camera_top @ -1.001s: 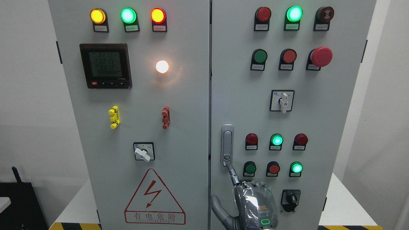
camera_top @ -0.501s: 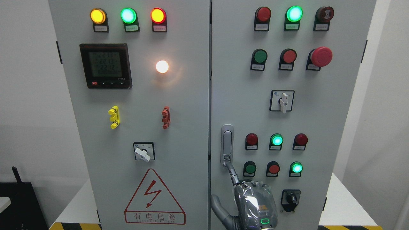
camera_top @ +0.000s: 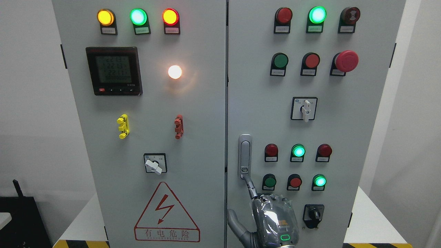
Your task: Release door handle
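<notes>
The door handle [camera_top: 245, 156] stands upright just above the right hand [camera_top: 274, 220], whose one extended finger [camera_top: 250, 187] touches its lower end; nothing is gripped. Best to draw straight back, clear of the green button [camera_top: 269, 181] beside it.

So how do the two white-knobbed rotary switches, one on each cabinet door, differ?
The left door's switch has its white knob tilted, pointing toward the lower right; the right door's switch has its knob upright, pointing straight down. The left one sits low, just above the warning triangle; the right one sits higher, above the door handle. Both have white knobs on square black-framed plates.
</notes>
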Motion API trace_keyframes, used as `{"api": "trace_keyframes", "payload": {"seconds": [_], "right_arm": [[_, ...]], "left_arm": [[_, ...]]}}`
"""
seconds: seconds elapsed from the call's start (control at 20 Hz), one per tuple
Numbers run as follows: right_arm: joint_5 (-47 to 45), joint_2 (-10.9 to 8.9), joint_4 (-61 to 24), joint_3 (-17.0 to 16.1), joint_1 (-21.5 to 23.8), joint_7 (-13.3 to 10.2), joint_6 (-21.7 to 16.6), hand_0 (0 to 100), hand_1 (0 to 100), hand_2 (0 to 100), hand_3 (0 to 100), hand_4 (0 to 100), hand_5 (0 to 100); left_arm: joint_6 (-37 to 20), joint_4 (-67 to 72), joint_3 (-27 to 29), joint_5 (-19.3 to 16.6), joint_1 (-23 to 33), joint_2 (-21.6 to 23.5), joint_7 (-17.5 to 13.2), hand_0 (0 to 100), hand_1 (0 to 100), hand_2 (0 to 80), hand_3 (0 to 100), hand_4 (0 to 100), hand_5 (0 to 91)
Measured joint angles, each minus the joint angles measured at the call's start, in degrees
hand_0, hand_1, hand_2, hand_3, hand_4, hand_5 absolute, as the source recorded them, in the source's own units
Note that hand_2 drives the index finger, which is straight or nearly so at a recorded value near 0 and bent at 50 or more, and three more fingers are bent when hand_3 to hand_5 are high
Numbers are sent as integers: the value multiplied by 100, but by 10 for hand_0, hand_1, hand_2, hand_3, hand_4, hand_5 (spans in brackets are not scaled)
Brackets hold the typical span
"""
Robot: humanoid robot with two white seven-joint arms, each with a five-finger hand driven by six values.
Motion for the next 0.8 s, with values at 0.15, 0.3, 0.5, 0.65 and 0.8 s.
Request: {"api": "trace_keyframes", "payload": {"seconds": [0.15,0.3,0.5,0.65,0.8], "right_arm": [[-1,1,14,0,-10,1,0,370,57,0,831,839,987],[-1,1,25,1,-19,3,55,370,58,0,832,840,988],[-1,3,34,2,-23,88,88,370,58,0,838,841,990],[0,4,38,5,-24,108,96,369,58,0,843,842,990],[0,10,41,5,-22,123,105,369,58,0,846,844,990]], "left_arm": [[0,0,0,0,0,0,0,120,389,0,0,0,0],[0,0,0,0,0,0,0,120,389,0,0,0,0],[0,0,0,0,0,-1,0,120,389,0,0,0,0],[0,0,0,0,0,-1,0,120,389,0,0,0,0],[0,0,0,0,0,-1,0,120,389,0,0,0,0]]}}
